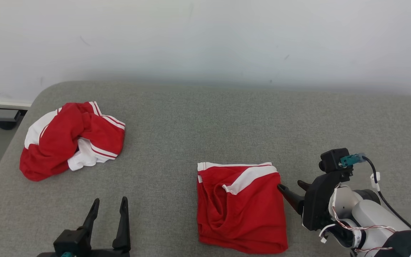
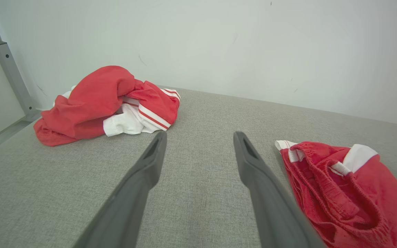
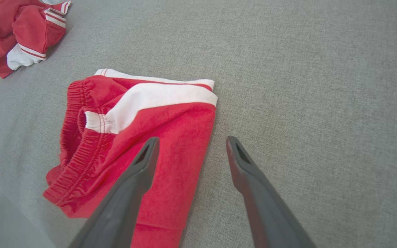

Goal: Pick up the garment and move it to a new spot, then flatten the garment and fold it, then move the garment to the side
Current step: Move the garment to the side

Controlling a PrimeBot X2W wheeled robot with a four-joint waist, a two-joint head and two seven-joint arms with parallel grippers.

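Holding nothing, our right end effector point(image 1: 291, 185) stands wide at the right edge of the folded red-and-white garment point(image 1: 241, 210), which lies on the near right of the grey surface point(image 1: 177, 125). Our left end effector point(image 1: 110, 200) hovers wide and empty at near left; a crumpled red garment point(image 1: 70, 139) lies far left.

Garment point(image 1: 241, 214) red, white bands; pile point(image 1: 66, 142) red-white striped; cushion point(image 1: 177, 125) grey.

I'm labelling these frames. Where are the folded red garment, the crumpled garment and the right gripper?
folded red garment point(image 1: 248, 214), head view, red top layer.
crumpled garment point(image 1: 59, 139), head view, red bulk.
right gripper point(image 3: 191, 139), right wrist view, midway between fingertips.
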